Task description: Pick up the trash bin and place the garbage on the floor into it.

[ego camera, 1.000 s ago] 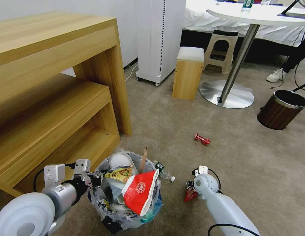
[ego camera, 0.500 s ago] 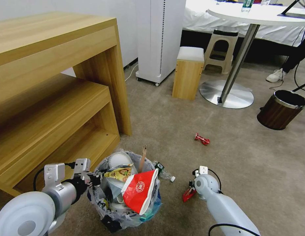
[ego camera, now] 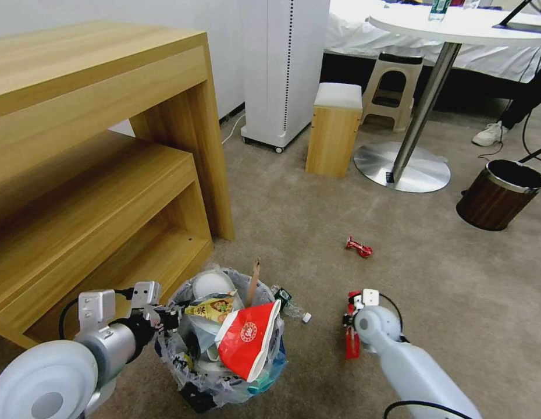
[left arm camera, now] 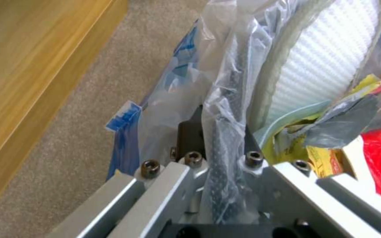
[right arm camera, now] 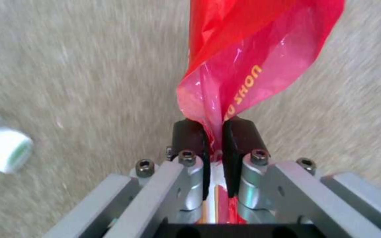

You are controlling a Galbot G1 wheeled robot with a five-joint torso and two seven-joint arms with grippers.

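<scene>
The left gripper (left arm camera: pixel 219 132) pinches the near-left rim of the litter-filled trash bin (ego camera: pixel 183 355) held above the carpet, while to its right the right gripper (right arm camera: pixel 215 132) is clamped on a red wrapper (right arm camera: pixel 248 56), with another red wrapper (ego camera: pixel 359 247) lying farther off.

red wrapper (right arm camera: pixel 248 56): orange letters, look like "UOHS", partly creased
red bowl (ego camera: pixel 247 343): round logo, unreadable
</scene>
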